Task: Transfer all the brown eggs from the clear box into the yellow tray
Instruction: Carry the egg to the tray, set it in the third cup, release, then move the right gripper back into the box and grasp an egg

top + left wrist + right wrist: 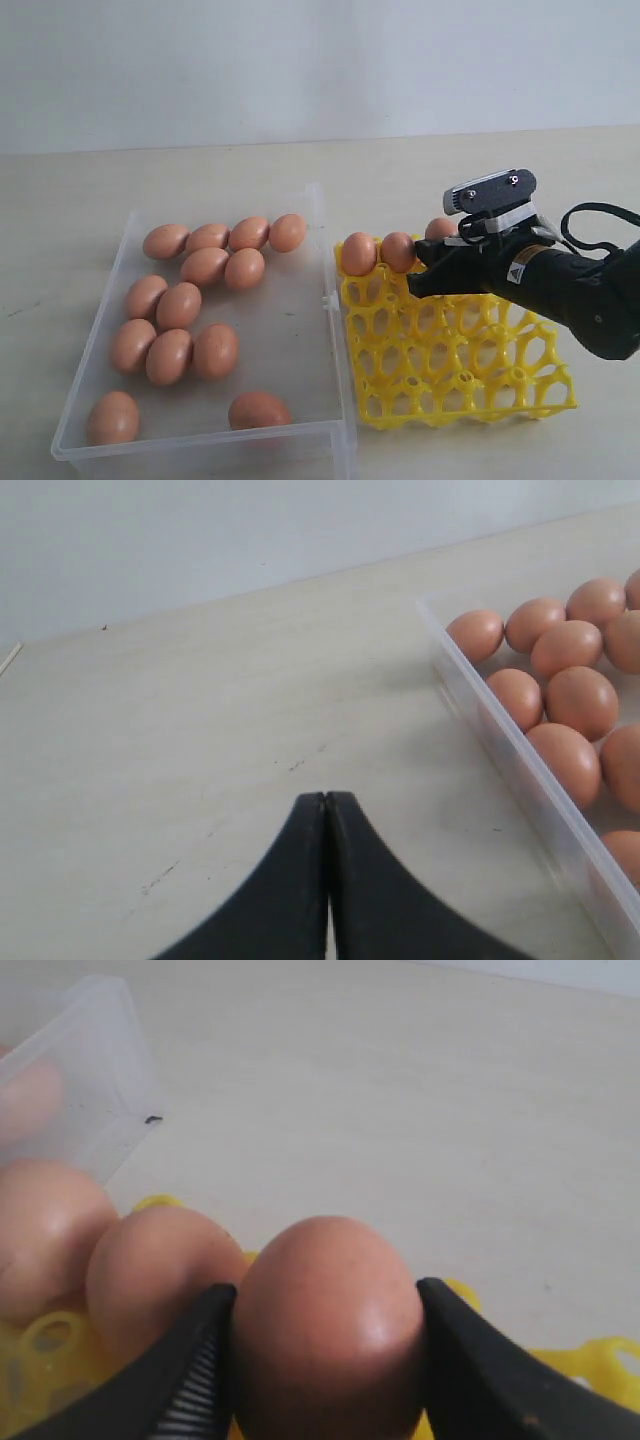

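Several brown eggs [180, 305] lie in the clear box [328, 300] on the left; the left wrist view shows some of these eggs [580, 700] behind the box wall [500, 750]. Right of the box sits the yellow tray [470, 370], with two eggs [358, 253] standing in its back row. My right gripper [326, 1295] is shut on a third brown egg [325, 1330] beside those two, at the tray's back row; in the exterior view that egg [441, 229] peeks over the black fingers [430, 272]. My left gripper [326, 798] is shut and empty over bare table, outside the box.
The pale table [480, 170] runs back to a white wall. A corner of the clear box [90, 1020] shows in the right wrist view. Most of the tray's cups [450, 350] hold nothing. The left arm is out of the exterior view.
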Controlling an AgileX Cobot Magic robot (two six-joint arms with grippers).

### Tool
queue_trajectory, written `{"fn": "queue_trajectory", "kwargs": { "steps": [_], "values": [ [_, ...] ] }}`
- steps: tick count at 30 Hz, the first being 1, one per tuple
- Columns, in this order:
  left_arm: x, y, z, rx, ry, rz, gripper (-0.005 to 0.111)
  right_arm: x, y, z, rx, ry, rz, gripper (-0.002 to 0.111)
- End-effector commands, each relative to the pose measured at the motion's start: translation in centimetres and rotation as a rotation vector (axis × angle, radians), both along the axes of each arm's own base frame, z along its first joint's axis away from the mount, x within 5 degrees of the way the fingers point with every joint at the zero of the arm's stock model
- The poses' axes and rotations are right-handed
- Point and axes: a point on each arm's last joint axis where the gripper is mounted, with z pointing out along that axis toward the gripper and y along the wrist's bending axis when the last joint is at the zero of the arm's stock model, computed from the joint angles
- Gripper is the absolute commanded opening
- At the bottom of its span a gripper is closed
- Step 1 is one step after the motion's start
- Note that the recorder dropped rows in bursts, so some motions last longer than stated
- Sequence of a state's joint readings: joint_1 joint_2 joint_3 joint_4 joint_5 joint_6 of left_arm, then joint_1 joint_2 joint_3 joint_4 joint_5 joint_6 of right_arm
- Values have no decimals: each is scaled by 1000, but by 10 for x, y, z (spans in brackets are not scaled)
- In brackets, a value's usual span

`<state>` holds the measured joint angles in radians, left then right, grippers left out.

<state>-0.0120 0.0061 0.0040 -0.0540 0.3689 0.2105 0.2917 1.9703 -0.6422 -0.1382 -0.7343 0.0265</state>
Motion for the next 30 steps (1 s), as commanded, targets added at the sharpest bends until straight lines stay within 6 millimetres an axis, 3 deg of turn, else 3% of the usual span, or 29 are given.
{"fn": "queue_trajectory", "kwargs": {
  "steps": [1,4,7,9,11,12,14,15,20,23,25,30],
  "values": [
    [0,0,2,-13,-18,3,0,3,-1,5,16,-28,-9,54],
    [0,0,2,-13,-18,3,0,2,-5,19,18,-33,-39,59],
    [0,0,2,-13,-18,3,0,-3,-10,62,18,-90,-44,59],
    [0,0,2,-13,-18,3,0,-12,-12,103,20,-158,-34,55],
    [0,0,2,-13,-18,3,0,-24,-9,141,0,-162,-6,40],
    [0,0,2,-13,-18,3,0,-29,-4,161,-24,-93,-8,27],
    [0,0,2,-13,-18,3,0,-37,14,182,-95,28,19,3],
    [0,0,2,-13,-18,3,0,-39,21,187,-112,70,27,0],
    [0,0,2,-13,-18,3,0,-49,83,185,-151,223,221,0],
    [0,0,2,-13,-18,3,0,-50,129,171,-92,356,310,3],
    [0,0,2,-13,-18,3,0,-49,156,159,-78,472,361,14],
    [0,0,2,-13,-18,3,0,-38,200,126,-118,762,312,51]
  ]
}}
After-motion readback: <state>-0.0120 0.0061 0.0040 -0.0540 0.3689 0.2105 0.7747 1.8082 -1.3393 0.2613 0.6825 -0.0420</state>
